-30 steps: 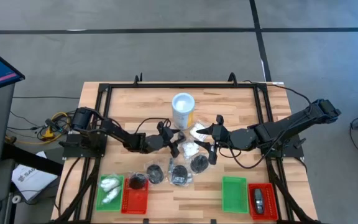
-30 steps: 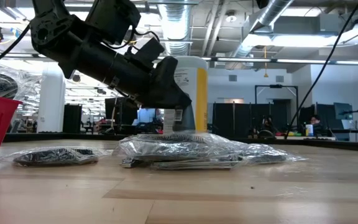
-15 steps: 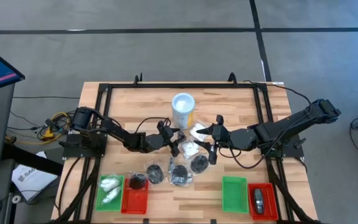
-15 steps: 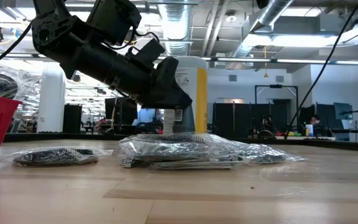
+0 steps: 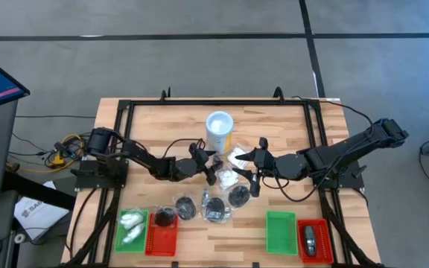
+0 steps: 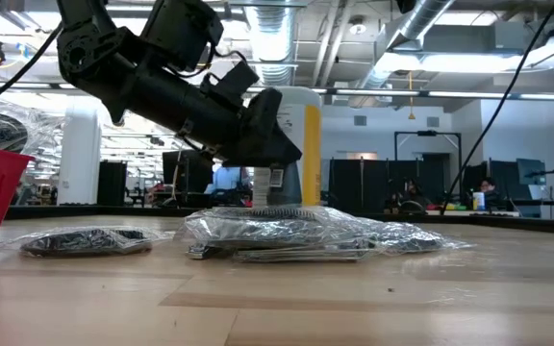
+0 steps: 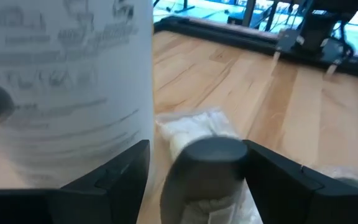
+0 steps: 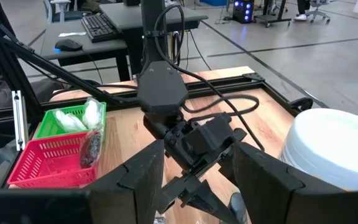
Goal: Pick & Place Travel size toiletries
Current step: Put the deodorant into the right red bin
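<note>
Left gripper (image 5: 211, 168), fingers spread wide, sits at 9 o'clock of the white clear-wrapped packet (image 5: 228, 179); right gripper (image 5: 255, 173), also spread, at 3 o'clock.

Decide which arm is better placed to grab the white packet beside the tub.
Probably left: the left claw points at the white packet lying just ahead by the tub; the right claw faces the left arm instead.

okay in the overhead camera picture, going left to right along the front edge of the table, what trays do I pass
Green tray with white packets → red tray with a black round packet → empty green tray → red tray with a dark grey oblong piece.
</note>
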